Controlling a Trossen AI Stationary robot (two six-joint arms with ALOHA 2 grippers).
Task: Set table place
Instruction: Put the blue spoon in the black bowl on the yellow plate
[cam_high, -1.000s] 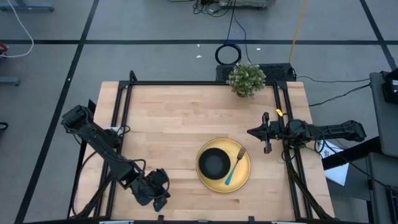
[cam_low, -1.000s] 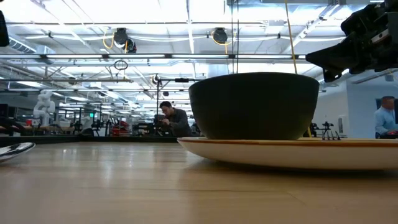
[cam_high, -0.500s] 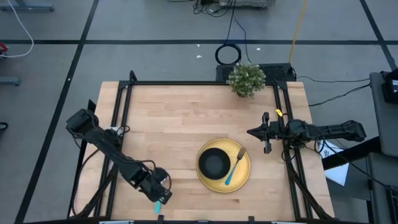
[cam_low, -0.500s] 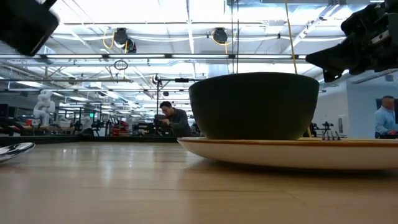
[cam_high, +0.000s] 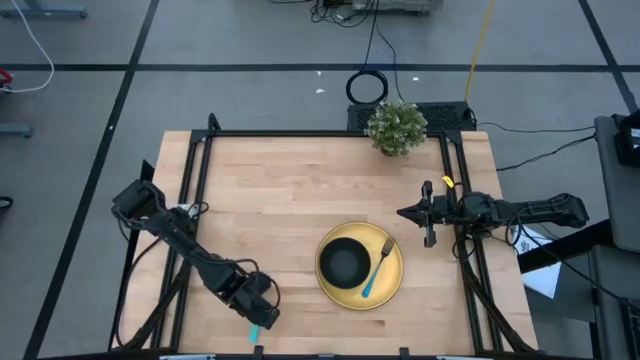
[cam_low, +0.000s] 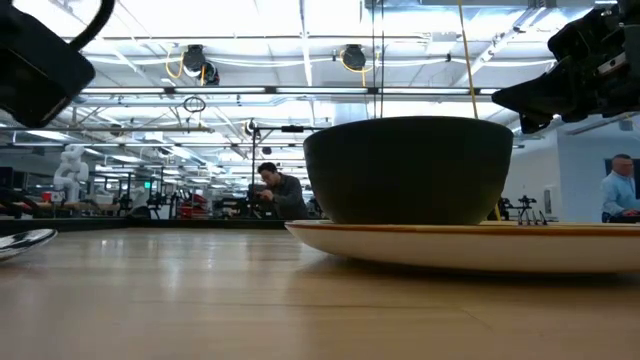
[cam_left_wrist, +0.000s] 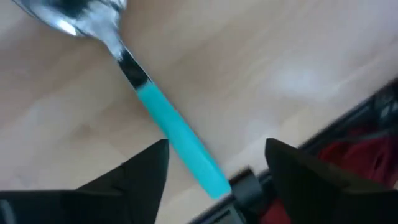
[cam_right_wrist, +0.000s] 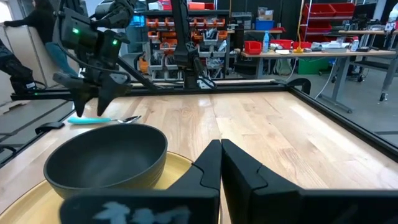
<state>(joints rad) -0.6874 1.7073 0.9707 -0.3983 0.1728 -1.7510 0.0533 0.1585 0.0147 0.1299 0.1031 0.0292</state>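
Left gripper (cam_left_wrist: 214, 171) has its fingers (cam_left_wrist: 140, 171) spread wide and they aren't touching anything. The spoon (cam_left_wrist: 146, 99) lies flat on the wood right between and just past them, turquoise handle pointing toward the front rail, so it looks about to be picked up. In the overhead shot that gripper (cam_high: 258, 305) hangs over the front edge of the table (cam_high: 280, 190), toward the front-left corner, with a bit of turquoise (cam_high: 254, 331) peeking out beside it. My guess is the spoon is meant to sit to the left of the plate, though it's well apart from it and close to the edge.

The yellow plate (cam_high: 392, 280) sits near the front edge, right of centre, carrying the black bowl (cam_high: 345, 262) and the fork (cam_high: 377, 270), which lies angled across the plate next to the bowl.

Right gripper (cam_high: 428, 212) is pinched shut on nothing, parked over the right edge, probably just waiting. A small potted plant (cam_high: 396, 127) sits at the back edge.
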